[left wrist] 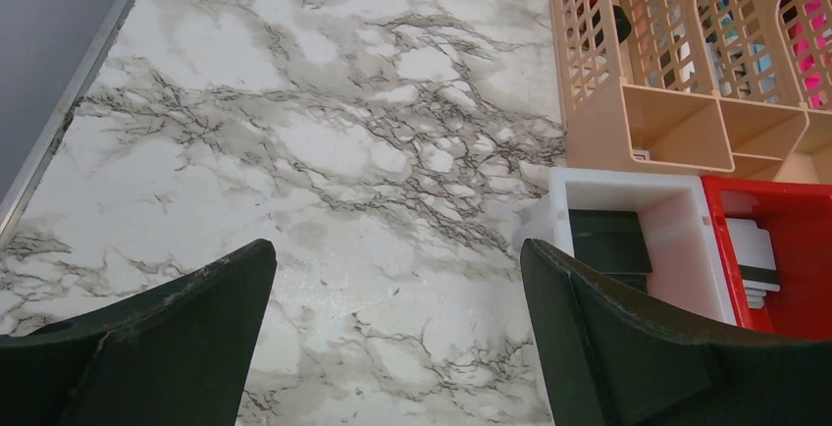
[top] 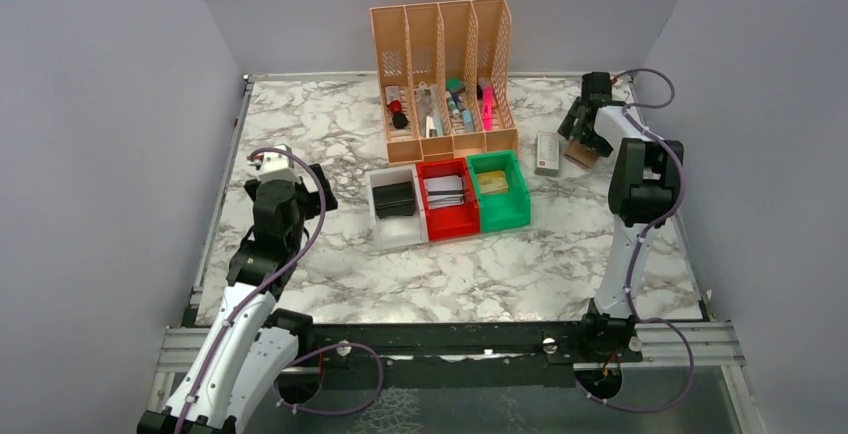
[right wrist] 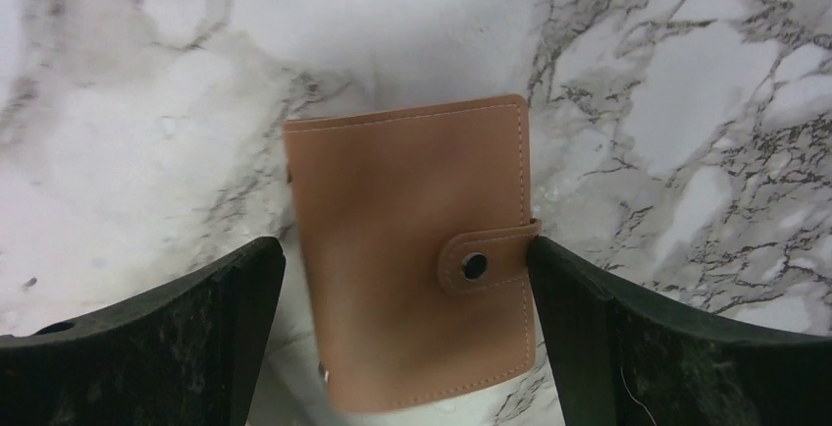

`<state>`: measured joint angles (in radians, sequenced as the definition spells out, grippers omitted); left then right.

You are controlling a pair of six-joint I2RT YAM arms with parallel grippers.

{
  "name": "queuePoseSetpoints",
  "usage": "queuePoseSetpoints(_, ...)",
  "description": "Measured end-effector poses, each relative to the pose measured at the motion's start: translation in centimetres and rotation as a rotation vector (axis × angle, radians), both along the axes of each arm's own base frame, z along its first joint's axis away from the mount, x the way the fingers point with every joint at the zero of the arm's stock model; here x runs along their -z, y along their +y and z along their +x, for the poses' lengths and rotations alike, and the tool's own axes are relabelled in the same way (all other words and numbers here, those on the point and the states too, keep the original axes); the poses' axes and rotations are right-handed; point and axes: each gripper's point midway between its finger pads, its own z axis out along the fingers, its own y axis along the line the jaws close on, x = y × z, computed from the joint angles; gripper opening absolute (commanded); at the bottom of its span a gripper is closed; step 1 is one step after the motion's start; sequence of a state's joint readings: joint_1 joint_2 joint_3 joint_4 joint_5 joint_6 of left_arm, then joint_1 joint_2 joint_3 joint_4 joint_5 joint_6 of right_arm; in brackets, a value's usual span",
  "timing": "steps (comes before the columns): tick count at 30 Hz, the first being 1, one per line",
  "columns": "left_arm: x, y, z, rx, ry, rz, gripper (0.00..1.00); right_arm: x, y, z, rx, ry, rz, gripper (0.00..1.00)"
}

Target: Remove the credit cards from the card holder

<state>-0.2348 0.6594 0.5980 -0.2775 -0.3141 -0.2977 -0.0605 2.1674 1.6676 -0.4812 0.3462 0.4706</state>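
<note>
The card holder (right wrist: 392,171) is a tan-brown wallet held closed by a snap tab, and it lies flat on the marble. In the top view the card holder (top: 578,155) is at the back right, mostly hidden under my right gripper (top: 584,132). My right gripper (right wrist: 402,259) is open and straddles it. The right finger's tip (right wrist: 564,279) touches the tab edge, and the left finger (right wrist: 245,289) stands a little apart. The credit cards are hidden from view. My left gripper (top: 318,192) (left wrist: 397,259) hangs open over bare marble at the left, holding nothing.
A grey box (top: 547,152) lies just left of the holder. White (top: 383,226), red (top: 452,222) and green (top: 503,212) bins sit mid-table; the white one holds a black block (top: 394,199). An orange file organizer (top: 445,74) stands behind them. The grey walls are close to the holder at the right and back.
</note>
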Motion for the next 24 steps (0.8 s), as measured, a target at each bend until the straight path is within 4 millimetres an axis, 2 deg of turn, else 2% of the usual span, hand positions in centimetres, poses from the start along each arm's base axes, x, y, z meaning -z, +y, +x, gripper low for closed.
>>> queuePoseSetpoints(3, 0.0, 0.0, 0.0, -0.001, 0.0, -0.001, 0.99, 1.5, -0.1, -0.4, 0.003, 0.039, 0.002, 0.96)
queuePoseSetpoints(7, 0.0, 0.1, 0.0, -0.005, 0.001, -0.002, 0.99, 1.8, -0.1, -1.1, 0.014, 0.025, 0.01, 0.88)
queuePoseSetpoints(10, 0.0, 0.1, 0.0, -0.005, 0.001, -0.002, 0.99, 1.9, 0.3, -2.8, 0.023, 0.016, 0.036, 0.83)
queuePoseSetpoints(12, 0.1, 0.1, 0.0, -0.006, 0.002, -0.004, 0.99, 2.0, 0.7, -4.4, 0.023, 0.019, 0.051, 0.82)
queuePoseSetpoints(18, 0.1, 0.0, 0.1, -0.001, 0.004, -0.015, 0.99, 1.9, 2.0, -11.1, 0.034, 0.048, 0.107, 0.82)
queuePoseSetpoints(24, 0.1, -0.1, 0.0, 0.003, 0.002, -0.027, 0.99, 1.9, 3.5, -16.2, 0.068, 0.06, 0.187, 0.83)
